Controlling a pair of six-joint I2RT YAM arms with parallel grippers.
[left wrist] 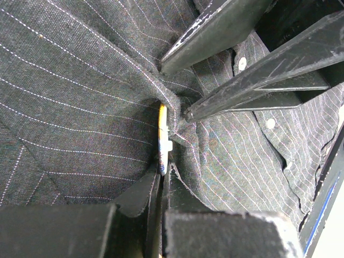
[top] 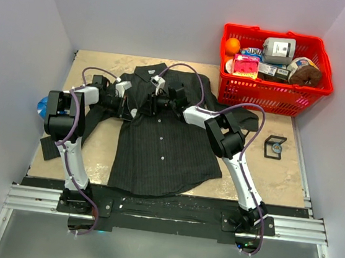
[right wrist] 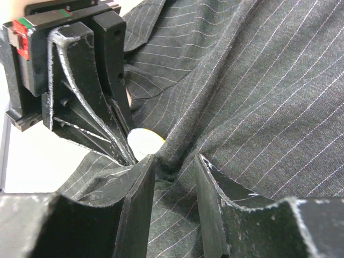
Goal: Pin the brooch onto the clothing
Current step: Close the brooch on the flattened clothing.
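Jaws pressed together, the left gripper (left wrist: pixel 163 174) pinches the rim of the brooch (left wrist: pixel 162 137), held edge-on against the clothing (left wrist: pixel 80 80). The right gripper (right wrist: pixel 176 164) has its jaws spread astride a raised fold just beyond that disc. If the fold slips out from between them (nothing visibly bites it), the pin would likely only push slack cloth, and the disc could twist in so thin a pinch. The left arm (top: pixel 73 155) and right arm (top: pixel 239 171) bend at the elbow and reach inward, the grippers nearly meeting tip to tip.

No text legible — even in the basket (top: pixel 260 94).
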